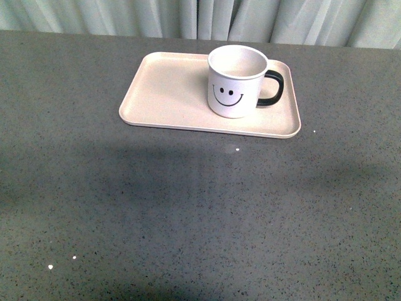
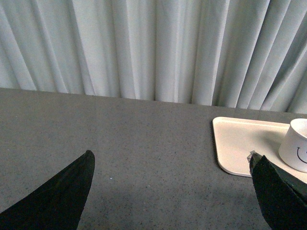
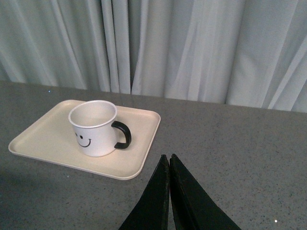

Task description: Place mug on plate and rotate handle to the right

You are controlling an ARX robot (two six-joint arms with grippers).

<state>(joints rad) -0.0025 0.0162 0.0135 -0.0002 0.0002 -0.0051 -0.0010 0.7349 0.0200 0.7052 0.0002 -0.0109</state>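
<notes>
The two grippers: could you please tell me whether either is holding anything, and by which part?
Nothing is held. The left gripper is open, the right gripper shut on nothing; the mug stands free on the plate.

Setting: staged test bench, lab-like rather than lived-in; the exact kind of room cannot be told.
Work surface: dark grey speckled stone-look tabletop point(image 1: 188, 207), broad, plain, filling most of the front view.
Backdrop: pale grey-white pleated curtain point(image 2: 144, 48) hanging along the far table edge, closing off the room behind in all three views.
Props: only a pale pinkish-beige rectangular tray point(image 1: 163, 94) with a white smiley-face mug point(image 1: 233, 84) standing on it; the arrangement looks set up, not domestic.
Lighting: even, soft shadows on the tabletop.
</notes>
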